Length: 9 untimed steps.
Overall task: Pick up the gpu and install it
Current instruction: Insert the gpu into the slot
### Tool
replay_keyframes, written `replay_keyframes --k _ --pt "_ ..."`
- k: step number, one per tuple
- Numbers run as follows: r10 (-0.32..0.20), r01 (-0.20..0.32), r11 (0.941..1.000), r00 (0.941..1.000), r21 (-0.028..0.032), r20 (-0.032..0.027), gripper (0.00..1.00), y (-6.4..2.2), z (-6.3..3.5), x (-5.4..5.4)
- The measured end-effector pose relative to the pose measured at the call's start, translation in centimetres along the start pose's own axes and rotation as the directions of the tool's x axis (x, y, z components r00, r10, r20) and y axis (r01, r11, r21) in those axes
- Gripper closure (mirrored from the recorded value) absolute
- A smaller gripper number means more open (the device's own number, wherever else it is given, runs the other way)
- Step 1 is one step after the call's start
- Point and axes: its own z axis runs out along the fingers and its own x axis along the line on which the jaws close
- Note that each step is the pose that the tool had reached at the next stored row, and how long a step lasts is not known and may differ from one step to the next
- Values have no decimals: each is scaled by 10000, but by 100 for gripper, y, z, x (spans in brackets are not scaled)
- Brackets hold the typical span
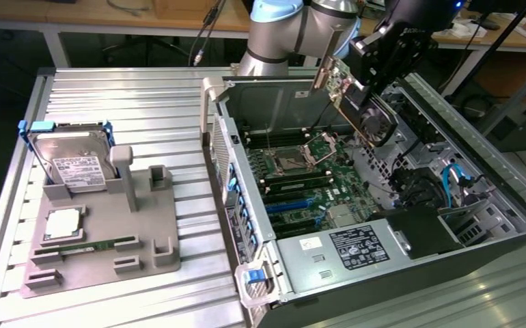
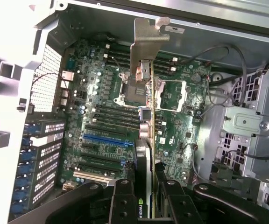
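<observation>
Open computer case (image 1: 244, 164) of grey sheet steel, lying on its side on a ribbed aluminium worktop (image 1: 108, 89), with the arm's black gripper (image 1: 365, 82) above its far end. The jaws are closed part-way onto the gpu (image 1: 358, 113), pinching the thin flat card by its two faces. In the wrist view the gripper (image 2: 146, 207) appears as two matt black, bolted fingers (image 2: 121, 203) flanking the card's upper edge. The gpu (image 2: 146, 140) hangs in the air above the green motherboard (image 1: 304, 181) and does not touch it. In the exterior view it is tilted, with its round black fan (image 1: 379, 124) turned toward the exterior view's right. Seen edge-on from the wrist, the card ends in a folded silver metal bracket (image 2: 146, 42). It hangs above the square, metal-framed processor socket (image 2: 139, 88) on the densely populated motherboard (image 2: 102, 116), which also carries a long blue slot (image 2: 104, 139). A boxy power supply (image 1: 354, 246) with a black label fills the case's near end. On the exterior view's left, well apart from the gpu, a grey moulded tray (image 1: 117, 225) holds three parts. A silver hard drive (image 1: 72, 160) with a white label stands upright, a square metallic processor (image 1: 63, 222) lies flat, and a narrow green memory stick (image 1: 90, 244) sits on edge.
</observation>
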Motion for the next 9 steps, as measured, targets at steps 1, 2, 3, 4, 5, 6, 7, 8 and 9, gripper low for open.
replay_keyframes --k 1,2,3,4,5,6,7,8,9 --pt "-17 17 10000 10000 0 -1 73 0 0 0" --pt "-34 34 10000 10000 0 -2 73 0 0 0" --pt "-54 54 10000 10000 0 -3 73 0 0 0" --pt "-76 76 10000 10000 -1 -5 73 0 0 0" --pt "-96 96 10000 10000 0 -6 73 0 0 0" --pt "-115 115 9999 9999 -1 -7 73 0 0 0" --pt "-134 134 9999 9999 -1 -8 73 0 0 0" --pt "-154 154 9999 9999 -1 -9 73 0 0 0" --pt "-177 177 9998 9998 -1 -11 73 0 0 0"
